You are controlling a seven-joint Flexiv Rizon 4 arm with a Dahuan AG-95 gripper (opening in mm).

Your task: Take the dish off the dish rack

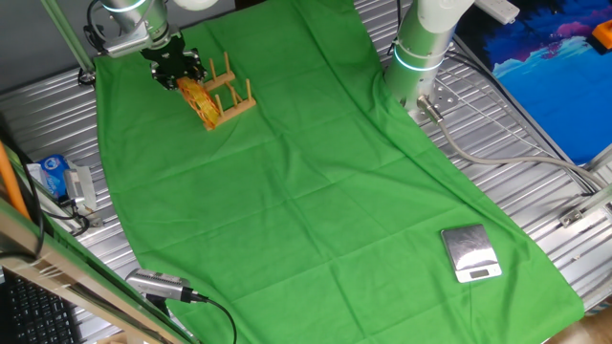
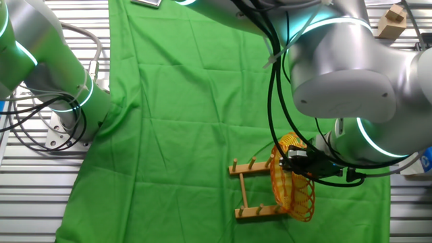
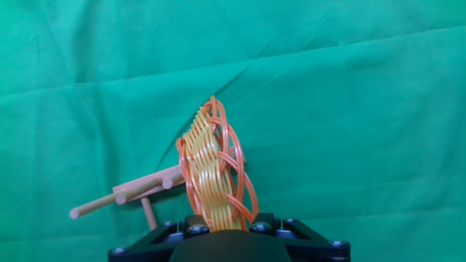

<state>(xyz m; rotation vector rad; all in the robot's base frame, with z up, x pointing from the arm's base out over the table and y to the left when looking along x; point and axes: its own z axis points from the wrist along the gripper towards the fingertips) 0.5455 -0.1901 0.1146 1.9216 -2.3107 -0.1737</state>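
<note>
The dish [image 1: 200, 101] is a yellow-orange woven oval standing on edge at the end of the dish rack [image 1: 230, 92], a small wooden base with upright pegs. From the other fixed view the dish [image 2: 293, 181] stands at the right end of the dish rack [image 2: 252, 190]. My gripper [image 1: 178, 67] comes down on the dish's top rim, and its black fingers [image 2: 302, 162] close over that rim. In the hand view the dish [image 3: 213, 169] runs straight into my gripper [image 3: 226, 227], with the rack's pegs [image 3: 129, 195] to the left. The fingertips are hidden by the dish.
A green cloth [image 1: 306, 182] covers the table. A silver scale [image 1: 470, 254] lies at the near right. A second arm's base [image 1: 422, 46] stands at the far side. A blue-and-white box [image 1: 54, 176] and a metal device [image 1: 159, 285] sit off the cloth's left edge.
</note>
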